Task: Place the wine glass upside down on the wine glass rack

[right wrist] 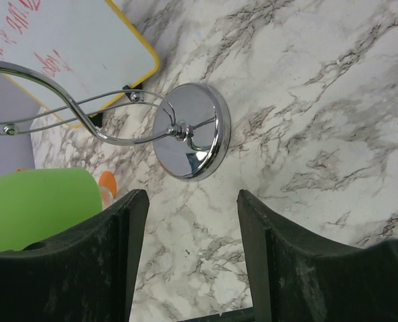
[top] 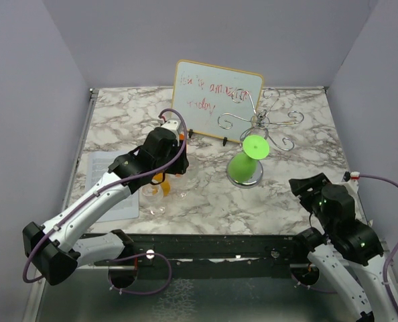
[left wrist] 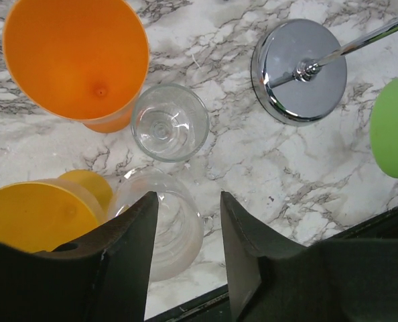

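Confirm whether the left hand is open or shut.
Open. The left hand shows its fingers spread apart, a clear glass below the gap.

The wine glass rack stands right of the glasses, before the whiteboard.

A robot lab's test cell rather than a home: plain lilac-grey walls box in a marble-patterned table, the left arm and right arm (both trailing purple cables) are bolted to a black rail at its near edge, and a small whiteboard with red handwriting stands at the back, with a printed sheet lying at the left
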